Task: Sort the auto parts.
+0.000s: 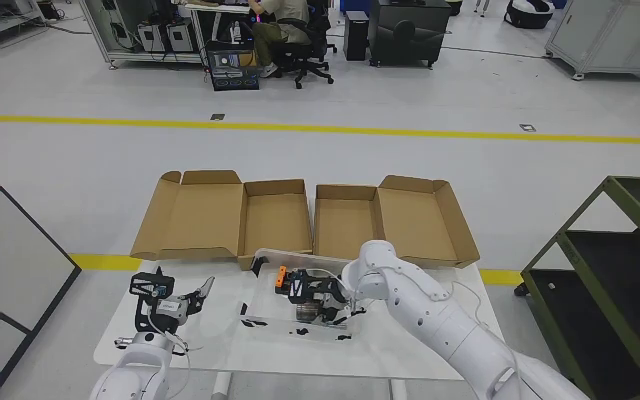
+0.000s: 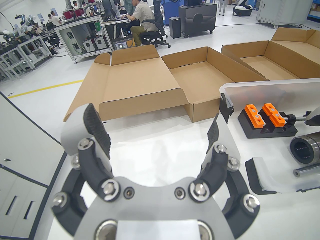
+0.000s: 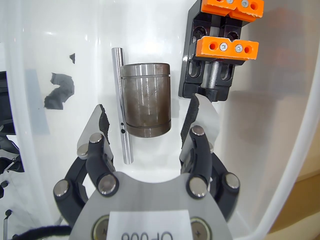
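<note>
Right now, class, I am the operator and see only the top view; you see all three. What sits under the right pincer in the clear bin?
Observer: A dark metal sleeve, lying on its side.
Operator: Anything against it?
Observer: A thin steel rod lies alongside, touching it.
Operator: Is the right pincer gripping yet?
Observer: No. The right pincer is open, spread to either side of sleeve and rod.
</note>
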`<state>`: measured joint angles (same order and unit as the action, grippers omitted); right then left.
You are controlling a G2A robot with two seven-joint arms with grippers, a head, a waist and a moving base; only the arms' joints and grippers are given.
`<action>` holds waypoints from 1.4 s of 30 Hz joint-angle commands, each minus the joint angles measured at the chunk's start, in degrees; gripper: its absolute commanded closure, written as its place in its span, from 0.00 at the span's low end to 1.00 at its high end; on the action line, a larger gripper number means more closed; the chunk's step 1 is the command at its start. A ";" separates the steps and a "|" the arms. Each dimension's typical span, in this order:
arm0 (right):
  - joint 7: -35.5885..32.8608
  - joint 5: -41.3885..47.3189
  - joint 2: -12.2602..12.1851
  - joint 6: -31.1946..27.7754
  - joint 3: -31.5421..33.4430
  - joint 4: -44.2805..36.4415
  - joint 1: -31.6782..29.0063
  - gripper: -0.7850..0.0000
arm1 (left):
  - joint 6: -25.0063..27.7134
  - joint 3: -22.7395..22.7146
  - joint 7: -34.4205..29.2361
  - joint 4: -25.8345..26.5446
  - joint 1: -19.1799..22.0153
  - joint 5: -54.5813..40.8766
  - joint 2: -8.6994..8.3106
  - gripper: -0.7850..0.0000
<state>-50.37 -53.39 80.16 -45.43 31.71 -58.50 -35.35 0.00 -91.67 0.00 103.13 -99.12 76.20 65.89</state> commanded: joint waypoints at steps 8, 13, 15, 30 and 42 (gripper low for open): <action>0.00 0.00 0.00 0.00 0.00 0.00 0.00 0.14 | 0.00 0.00 0.00 0.00 0.00 0.00 0.00 0.00; 2.78 -3.16 -0.28 3.01 -0.47 -2.14 -2.63 0.00 | 0.00 0.00 0.00 0.00 0.00 0.00 0.00 0.00; 3.02 -4.19 -0.46 3.56 -0.44 -2.98 -3.27 0.00 | 0.00 0.00 0.00 0.00 0.00 0.00 0.00 0.00; 3.49 -4.93 0.39 4.96 -1.53 -2.36 -3.97 0.72 | 0.00 0.00 0.00 0.00 0.00 0.00 0.00 0.00; 7.79 -11.95 -2.55 5.43 1.45 -9.70 -9.77 1.00 | 0.00 0.00 0.00 0.00 0.00 0.00 0.00 0.00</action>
<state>-43.03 -64.67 78.00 -40.27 32.54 -67.48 -44.54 0.00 -91.67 0.00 103.13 -99.12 76.20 65.89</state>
